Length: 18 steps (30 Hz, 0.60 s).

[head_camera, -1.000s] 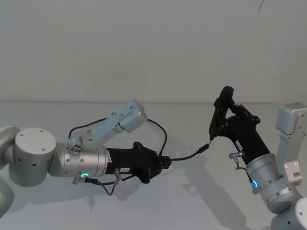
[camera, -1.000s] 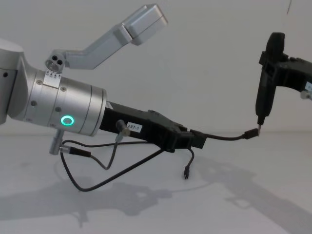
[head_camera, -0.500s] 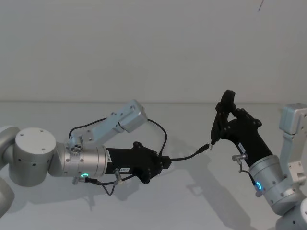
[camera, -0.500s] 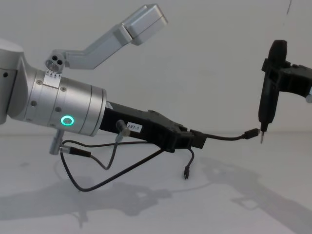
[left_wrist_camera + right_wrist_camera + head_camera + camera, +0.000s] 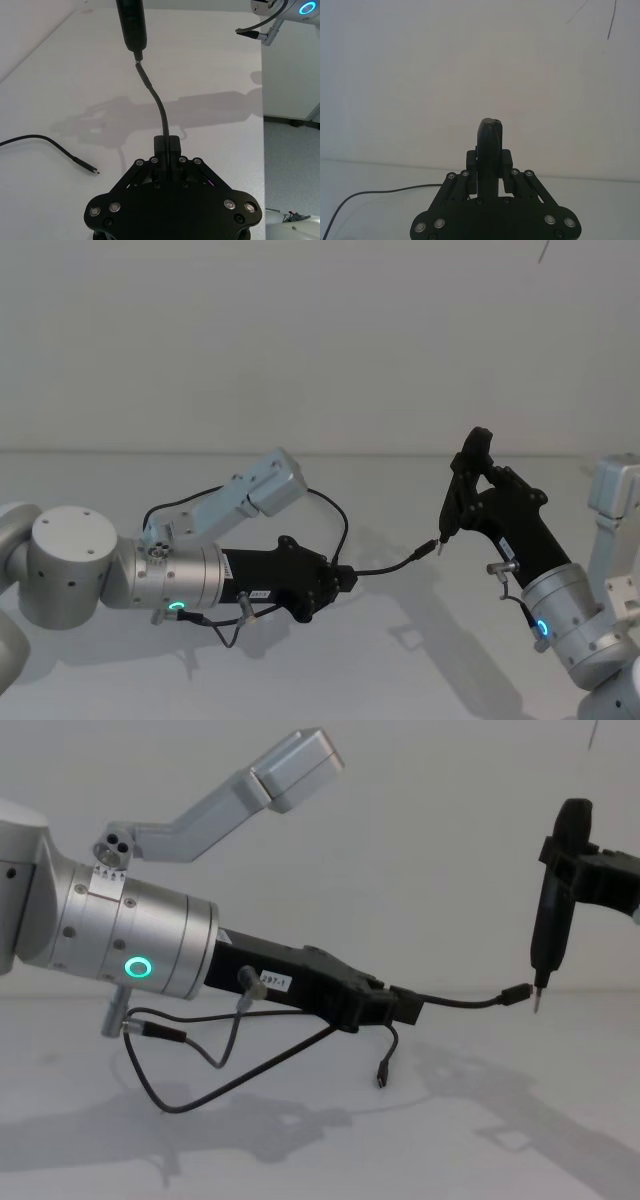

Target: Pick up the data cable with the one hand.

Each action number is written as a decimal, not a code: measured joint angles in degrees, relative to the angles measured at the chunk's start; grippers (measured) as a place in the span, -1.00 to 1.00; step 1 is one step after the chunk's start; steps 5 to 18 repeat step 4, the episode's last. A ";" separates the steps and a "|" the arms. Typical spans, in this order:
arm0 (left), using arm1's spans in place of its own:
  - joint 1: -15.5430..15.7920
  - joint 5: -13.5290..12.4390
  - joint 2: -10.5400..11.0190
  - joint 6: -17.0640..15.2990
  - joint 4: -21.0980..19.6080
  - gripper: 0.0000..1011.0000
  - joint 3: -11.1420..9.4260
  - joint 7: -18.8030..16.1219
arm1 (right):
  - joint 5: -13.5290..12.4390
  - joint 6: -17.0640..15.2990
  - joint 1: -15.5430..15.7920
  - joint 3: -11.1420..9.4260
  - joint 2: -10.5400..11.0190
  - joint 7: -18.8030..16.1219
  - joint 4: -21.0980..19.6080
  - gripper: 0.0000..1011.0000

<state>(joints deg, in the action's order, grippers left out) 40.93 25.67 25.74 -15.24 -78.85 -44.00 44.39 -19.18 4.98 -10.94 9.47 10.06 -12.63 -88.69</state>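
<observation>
My left gripper [image 5: 405,1007], the black hand with a white label on a silver cylinder with a green ring, is shut on the data cable [image 5: 460,1001] above the white table. A short length of cable sticks out to a small plug [image 5: 517,994]. The rest loops back around the arm, and its other plug [image 5: 381,1078] dangles below. The left wrist view shows the left gripper [image 5: 167,146] clamping the cable [image 5: 159,107]. My right gripper [image 5: 468,502] is shut on a narrow black tool [image 5: 553,920] with a thin metal tip, which hangs just beside the plug [image 5: 428,548].
A short dark wrist lead [image 5: 190,1040] with silver plugs hangs under the left wrist. The white table [image 5: 330,680] lies below both arms, with a plain wall behind. The table's edge [image 5: 262,100] shows in the left wrist view.
The right gripper with its black tool has shifted slightly right and down, so the tip now sits just past the cable's plug. The left arm and cable have stayed still.
</observation>
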 joint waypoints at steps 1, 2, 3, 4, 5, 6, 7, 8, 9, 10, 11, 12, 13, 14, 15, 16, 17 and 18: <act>0.00 0.00 0.00 0.00 0.00 -0.91 0.00 0.00 | 0.00 0.00 0.00 0.00 0.00 0.00 0.00 -0.45; 0.00 0.00 0.00 0.00 0.00 -0.91 0.00 0.00 | -0.02 -0.03 0.02 -0.01 -0.01 0.00 -0.04 -0.45; 0.00 0.00 0.00 0.00 0.00 -0.91 0.00 0.00 | -0.09 -0.11 0.06 -0.03 -0.04 -0.01 -0.14 -0.45; 0.00 0.00 0.00 0.00 0.00 -0.91 0.00 0.00 | -0.15 -0.16 0.08 -0.06 -0.06 -0.02 -0.20 -0.45; 0.00 0.00 0.00 0.00 0.00 -0.91 0.00 0.00 | -0.15 -0.16 0.08 -0.06 -0.06 -0.02 -0.20 -0.45; 0.00 0.00 0.00 0.00 0.00 -0.91 0.00 0.00 | -0.15 -0.16 0.08 -0.06 -0.06 -0.02 -0.20 -0.45; 0.00 0.00 0.00 0.00 0.00 -0.91 0.00 0.00 | -0.15 -0.16 0.08 -0.06 -0.06 -0.02 -0.20 -0.45; 0.00 0.00 0.00 0.00 0.00 -0.91 0.00 0.00 | -0.15 -0.16 0.08 -0.06 -0.06 -0.02 -0.20 -0.45; 0.00 0.00 0.00 0.00 0.00 -0.91 0.00 0.00 | -0.15 -0.16 0.08 -0.06 -0.06 -0.02 -0.20 -0.45; 0.00 0.00 0.00 0.00 0.00 -0.91 0.00 0.00 | -0.15 -0.16 0.08 -0.06 -0.06 -0.02 -0.20 -0.45; 0.00 0.00 0.00 0.00 0.00 -0.91 0.00 0.00 | -0.15 -0.16 0.08 -0.06 -0.06 -0.02 -0.20 -0.45; 0.00 0.00 0.00 0.00 0.00 -0.91 0.00 0.00 | -0.15 -0.16 0.08 -0.06 -0.06 -0.02 -0.20 -0.45; 0.00 0.00 0.00 0.00 0.00 -0.91 0.00 0.00 | -0.15 -0.16 0.08 -0.06 -0.06 -0.02 -0.20 -0.45; 0.00 0.00 0.00 0.00 0.00 -0.91 0.00 0.00 | -0.15 -0.16 0.08 -0.06 -0.06 -0.02 -0.20 -0.45; 0.00 0.00 0.00 0.00 0.00 -0.91 0.00 0.00 | -0.15 -0.16 0.08 -0.06 -0.06 -0.02 -0.20 -0.45; 0.00 0.00 0.00 0.00 0.00 -0.91 0.00 0.00 | -0.15 -0.16 0.08 -0.06 -0.06 -0.02 -0.20 -0.45; 0.00 0.00 0.00 0.00 0.00 -0.91 0.00 0.00 | -0.15 -0.16 0.08 -0.06 -0.06 -0.02 -0.20 -0.45; 0.00 0.00 0.00 0.00 0.00 -0.91 0.00 0.00 | -0.15 -0.16 0.08 -0.06 -0.06 -0.02 -0.20 -0.45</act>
